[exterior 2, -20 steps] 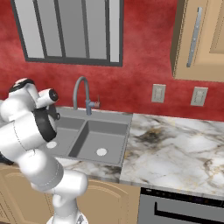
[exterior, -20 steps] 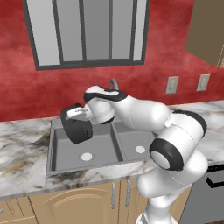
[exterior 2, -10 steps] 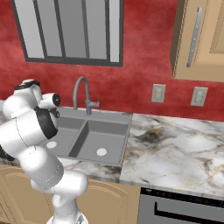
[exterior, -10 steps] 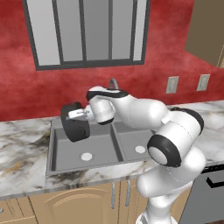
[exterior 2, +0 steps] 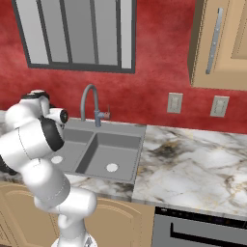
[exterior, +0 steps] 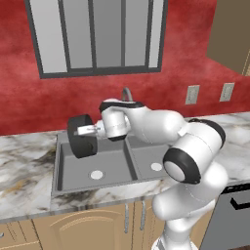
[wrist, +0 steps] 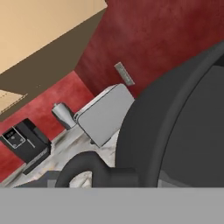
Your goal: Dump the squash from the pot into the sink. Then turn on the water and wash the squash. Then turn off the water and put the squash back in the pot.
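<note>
A red-walled kitchen with a grey-paned window (exterior: 95, 36) above a marbled countertop (exterior 2: 193, 164), tan cabinet doors below and a wooden wall cabinet (exterior 2: 219, 43) at the upper right. Set into the counter is the grey double-basin sink (exterior: 105, 168), with a white drain disc in each basin and a grey gooseneck faucet (exterior 2: 89, 101) rising at its far edge. Two pale wall outlets sit to the right of the faucet, and a dark oven front shows under the counter at the right. The white arm reaches left across the sink, and the gripper (exterior: 90, 130) holds the black pot (exterior: 80, 141) by its rim, tipped on its side above the far part of the left basin, its round face turned sideways. The jaws are closed on the pot's edge. In the hand view the pot's dark curved wall (wrist: 175, 122) looms large on the right, with its looped handle (wrist: 87, 170) low in the picture; beyond it stand a grey toaster (wrist: 105, 113), a small metal shaker (wrist: 63, 114) and a black coffee machine (wrist: 24, 142) against the red wall. I cannot tell where the squash is.
</note>
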